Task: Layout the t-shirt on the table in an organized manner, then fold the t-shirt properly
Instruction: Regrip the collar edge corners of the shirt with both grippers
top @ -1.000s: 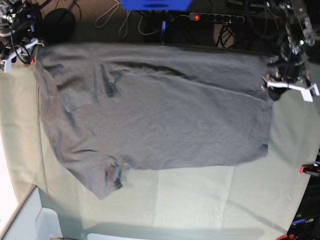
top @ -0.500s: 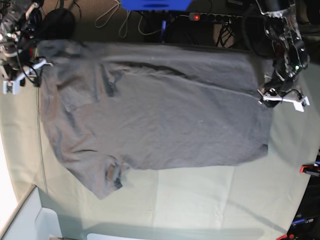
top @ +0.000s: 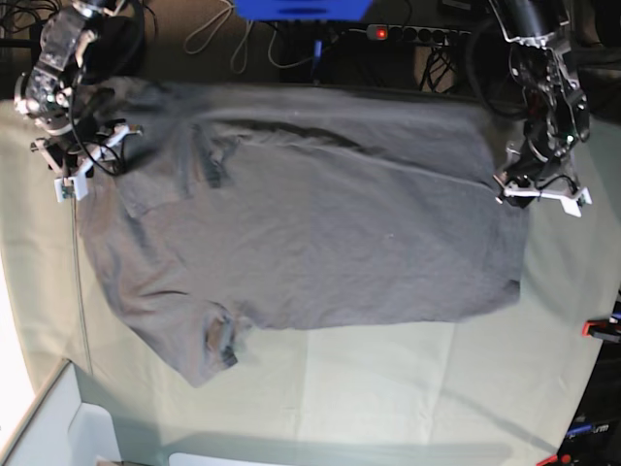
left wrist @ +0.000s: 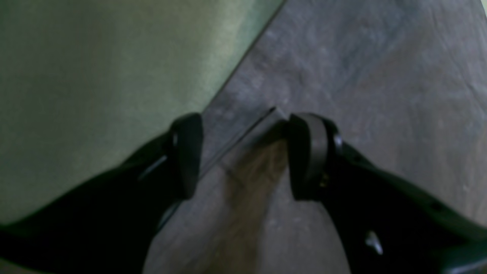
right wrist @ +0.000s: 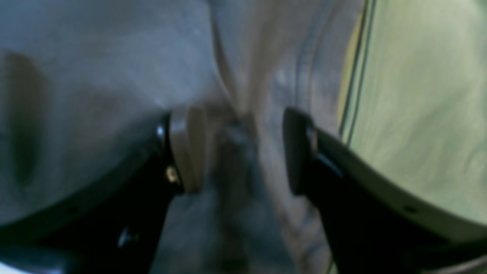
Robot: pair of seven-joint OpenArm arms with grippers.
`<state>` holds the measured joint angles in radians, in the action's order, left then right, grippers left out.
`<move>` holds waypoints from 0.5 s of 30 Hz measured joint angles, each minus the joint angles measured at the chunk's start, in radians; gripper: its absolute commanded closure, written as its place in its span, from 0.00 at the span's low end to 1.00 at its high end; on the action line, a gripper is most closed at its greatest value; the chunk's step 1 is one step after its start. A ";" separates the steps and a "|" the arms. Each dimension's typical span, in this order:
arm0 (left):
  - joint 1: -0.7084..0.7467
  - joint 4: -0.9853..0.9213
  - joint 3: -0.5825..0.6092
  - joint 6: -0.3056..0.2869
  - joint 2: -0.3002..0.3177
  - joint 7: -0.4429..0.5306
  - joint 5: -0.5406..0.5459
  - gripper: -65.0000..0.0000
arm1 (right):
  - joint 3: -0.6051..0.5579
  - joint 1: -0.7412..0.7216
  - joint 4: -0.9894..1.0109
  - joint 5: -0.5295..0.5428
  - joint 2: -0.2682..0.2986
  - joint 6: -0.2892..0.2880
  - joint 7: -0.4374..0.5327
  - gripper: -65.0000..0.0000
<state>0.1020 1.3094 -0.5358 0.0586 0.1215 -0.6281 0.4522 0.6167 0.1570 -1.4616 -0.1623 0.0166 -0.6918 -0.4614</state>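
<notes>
Presently, the near stretch of the table point(top: 388, 388) is lying bare, its pale green cover showing faint creases, with a red-orange clamp point(top: 600, 328) sitting at the edge on the side of the left arm. Beyond that strip, the t-shirt point(top: 310, 223) is lying spread across the middle and far part of the table, mostly flat. One sleeve point(top: 209, 349) is reaching toward the near edge on the right arm's side and is looking bunched at its cuff. Some folds are running across the chest near the far edge.

At the hem end, the left gripper point(top: 539, 192) is hovering over the hem edge of the shirt. In the left wrist view the left gripper point(left wrist: 243, 156) is standing released, jaws spread wide, straddling a fold line in the grey fabric, close to where it is meeting green cloth; nothing is being held. That placement suggests it is positioning to take the hem.

At the far corner on the opposite side, the right gripper point(top: 89, 160) is sitting over the shoulder region. The right wrist view is blurred, yet the right gripper point(right wrist: 239, 152) is showing its jaws apart over a ridge of fabric, clamping nothing. In my judgement, layout is nearly done, and both arms are setting up matching grasps at opposite ends to tension or fold the garment.

Farthest, cables and a power strip point(top: 422, 35) are lying behind the table.
</notes>
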 measured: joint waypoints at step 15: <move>0.000 0.000 -0.001 0.001 -0.003 -0.005 0.001 0.63 | -0.001 -0.031 0.025 -0.017 0.000 0.000 0.011 0.50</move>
<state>0.1024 1.3098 -0.5369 0.0597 0.1188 -0.6327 0.4530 0.6155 0.1261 -1.4368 -0.1795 0.0162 -0.6922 -0.4507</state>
